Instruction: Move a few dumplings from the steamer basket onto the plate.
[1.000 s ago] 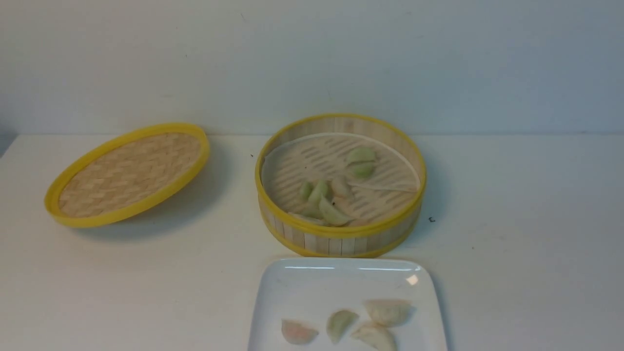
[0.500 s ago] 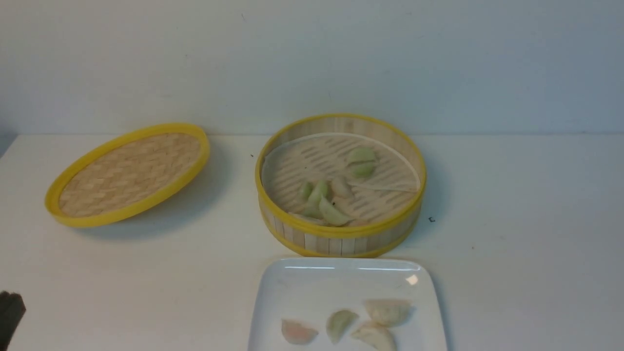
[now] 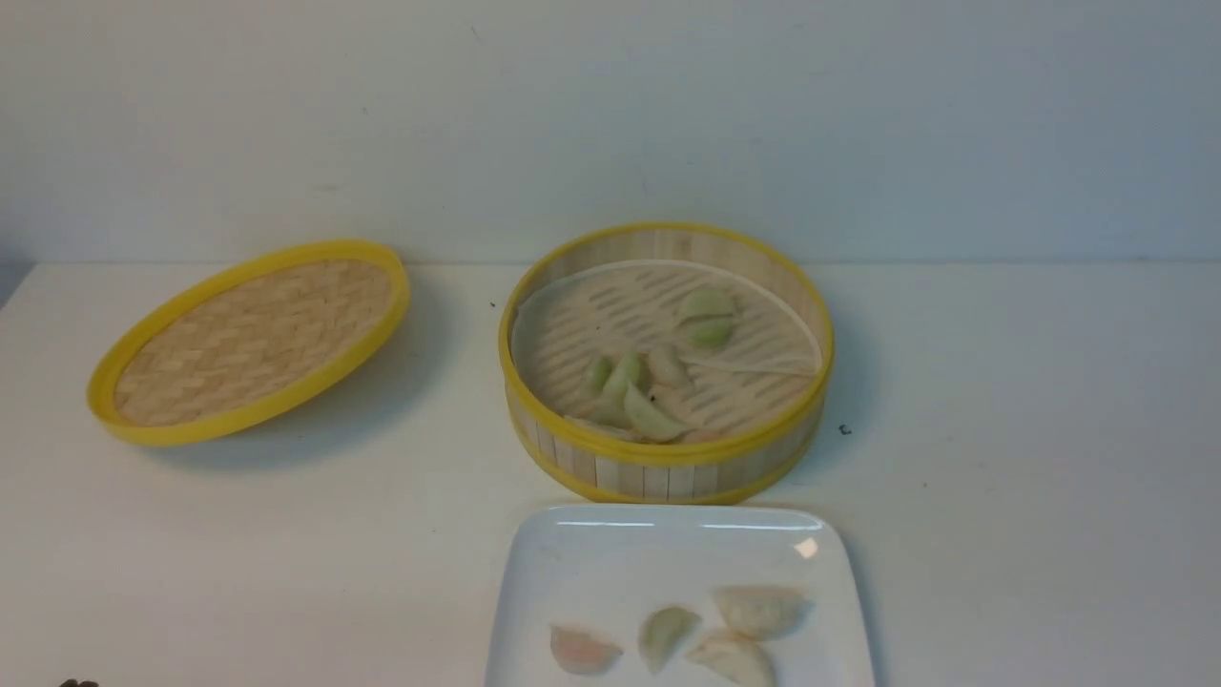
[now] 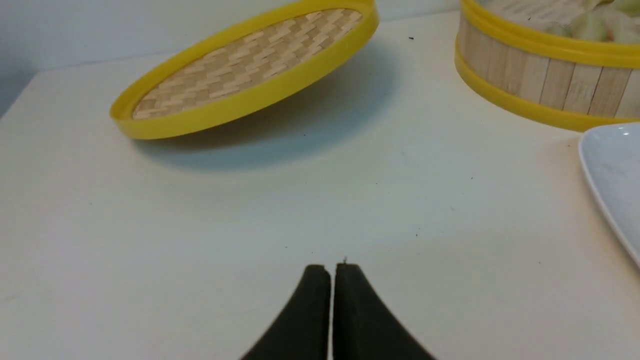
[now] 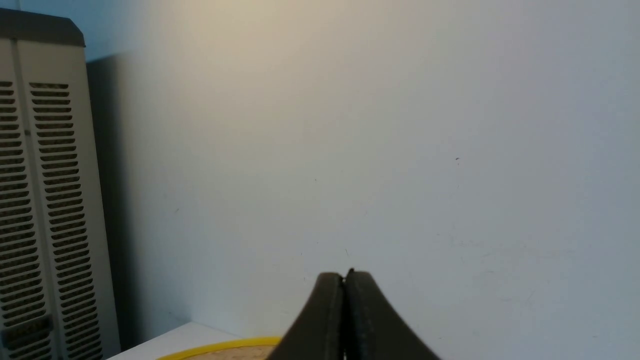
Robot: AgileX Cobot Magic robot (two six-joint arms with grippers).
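The steamer basket (image 3: 668, 474) stands at the table's middle with several green and cream dumplings (image 3: 630, 391) inside. The white plate (image 3: 610, 563) lies in front of it and holds several dumplings (image 3: 668, 634). Basket (image 4: 540, 75) and plate edge (image 4: 607, 170) also show in the left wrist view. My left gripper (image 4: 332, 267) is shut and empty, low over bare table to the left of the plate; only a dark speck (image 3: 76, 683) of it shows in the front view. My right gripper (image 5: 344, 276) is shut and empty, raised and facing the wall.
The shallow woven lid (image 3: 253, 339) with a yellow rim lies tilted at the back left; it also shows in the left wrist view (image 4: 250, 65). A grey vented cabinet (image 5: 40, 200) stands beside the table. The wall runs along the table's far edge.
The left gripper showed at the front view's lower left edge half a second ago and has dropped back almost out of that view. Dumplings, basket and plate have not moved.
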